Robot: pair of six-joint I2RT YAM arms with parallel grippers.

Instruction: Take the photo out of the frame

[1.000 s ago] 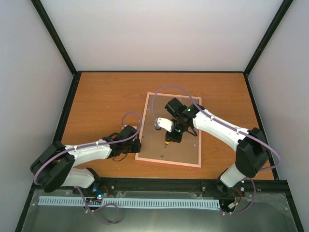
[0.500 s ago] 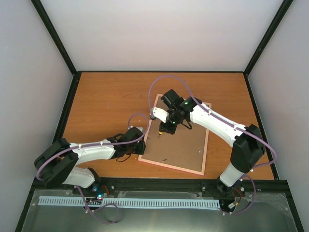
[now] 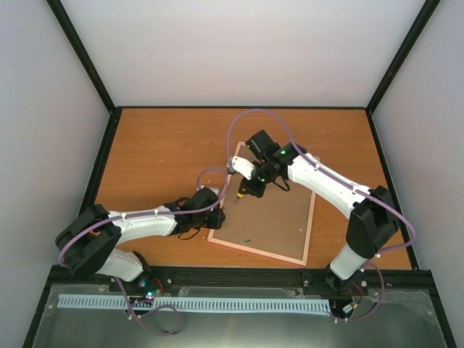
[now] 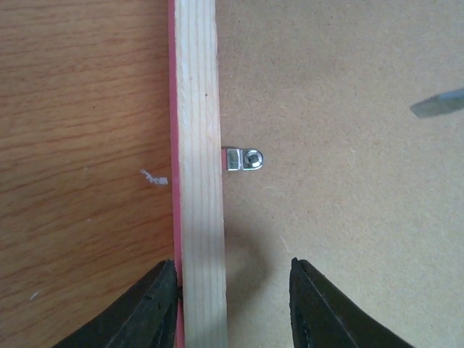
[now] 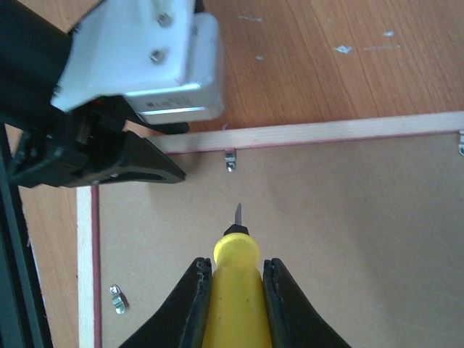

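A large rectangular picture frame with a thin pink border [image 3: 311, 225] is laid face down on the orange-brown wooden tabletop [image 3: 159, 152]. It is set slightly right of centre in the overhead view and turned a little askew. Its back is filled by a plain brown backing board [image 3: 272, 221]. The photo is hidden beneath it, so none of it can be seen.

The left hand [image 4: 233, 275] is placed at the frame's left side. In its wrist view the two black fingers [image 4: 145, 319] are seen at the bottom of the picture, spread apart astride the pale bare-wood rail [image 4: 197, 109]. One finger is just beside the pink outer edge and the other is held clear of the rail, over the backing board. Nothing is gripped. A small silver metal tab [image 4: 244, 159] is fixed at the rail's inner edge, in the middle of that picture, and reaches onto the board.

The right hand [image 5: 235, 264] is closed on the yellow plastic handle of a small screwdriver [image 5: 235, 297], at the bottom centre of its wrist view. The short blade is pointed up the picture towards that tab, with a gap left between tip and tab. A second tab [image 5: 117, 297] is seen at the lower left of that view.
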